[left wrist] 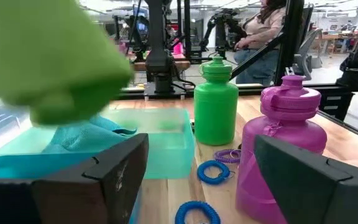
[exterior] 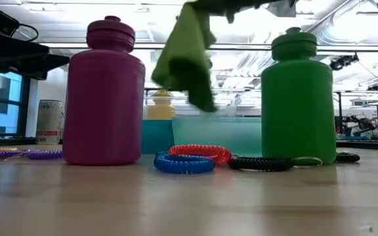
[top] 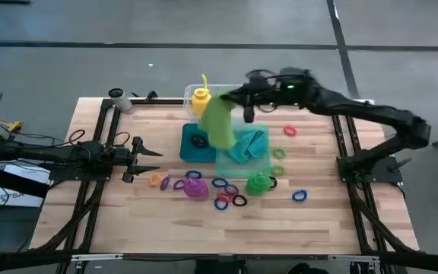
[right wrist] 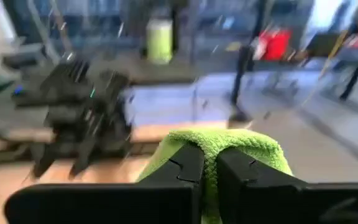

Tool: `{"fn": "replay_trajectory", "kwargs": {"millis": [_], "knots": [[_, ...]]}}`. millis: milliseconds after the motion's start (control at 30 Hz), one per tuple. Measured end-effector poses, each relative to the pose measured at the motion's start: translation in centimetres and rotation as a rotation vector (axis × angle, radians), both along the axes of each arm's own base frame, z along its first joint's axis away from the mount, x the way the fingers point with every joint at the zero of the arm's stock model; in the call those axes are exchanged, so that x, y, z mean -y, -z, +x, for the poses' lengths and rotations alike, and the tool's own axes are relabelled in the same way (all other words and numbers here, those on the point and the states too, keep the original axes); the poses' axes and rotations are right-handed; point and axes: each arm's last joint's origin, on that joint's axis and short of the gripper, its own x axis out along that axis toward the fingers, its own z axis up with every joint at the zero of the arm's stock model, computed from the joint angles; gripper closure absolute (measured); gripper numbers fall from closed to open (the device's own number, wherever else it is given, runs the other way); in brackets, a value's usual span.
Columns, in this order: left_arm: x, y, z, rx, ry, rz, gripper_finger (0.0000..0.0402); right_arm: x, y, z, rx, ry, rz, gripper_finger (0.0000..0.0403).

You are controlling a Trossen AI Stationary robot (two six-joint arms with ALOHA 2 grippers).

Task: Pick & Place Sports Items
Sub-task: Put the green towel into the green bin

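Right claw upper centre, pinched on lime cloth hanging long-axis down over teal tray; left claw wide, idle mid-left.

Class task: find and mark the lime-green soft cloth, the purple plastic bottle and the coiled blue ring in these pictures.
Lime-green soft cloth (top: 219,122), high view: middle of the hanging fold.
Purple plastic bottle (exterior: 105,105), low view: centre of its body.
Coiled blue ring (exterior: 184,163), low view: front of the coil.

A teal tray sits at the wooden table's centre. A clear tub stands just above it. A person stands upper right in the left wrist view.
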Motion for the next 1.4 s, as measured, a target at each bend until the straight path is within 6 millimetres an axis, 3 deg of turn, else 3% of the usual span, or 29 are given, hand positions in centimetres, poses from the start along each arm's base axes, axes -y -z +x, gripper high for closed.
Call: {"fn": "replay_trajectory", "kwargs": {"millis": [133, 267, 567, 800, 967, 1267, 1400], "knots": [[0.0, 0.0, 0.0, 0.0, 0.0, 0.0, 0.0165, 0.1, 1.7, 0.6, -0.103, -0.006, 0.039, 0.0402], [0.0, 0.0, 0.0, 0.0, 0.0, 0.0, 0.0165, -0.1, 1.5, 0.2, -0.116, -0.016, 0.047, 0.0402], [0.0, 0.0, 0.0, 0.0, 0.0, 0.0, 0.0165, -1.4, -0.1, -3.8, -0.224, 0.028, 0.068, 0.0402], [0.0, 0.0, 0.0, 0.0, 0.0, 0.0, 0.0165, -2.4, 0.3, -6.0, -0.374, 0.045, 0.13, 0.0402], [0.0, 0.0, 0.0, 0.0, 0.0, 0.0, 0.0165, -2.5, 2.5, -5.1, -0.505, 0.044, 0.179, 0.0402], [0.0, 0.0, 0.0, 0.0, 0.0, 0.0, 0.0165, -1.9, 10.0, -3.6, -0.702, 0.092, 0.214, 0.0402], [0.0, 0.0, 0.0, 0.0, 0.0, 0.0, 0.0165, -1.7, 12.1, -3.5, -0.727, 0.104, 0.227, 0.0402]]}}
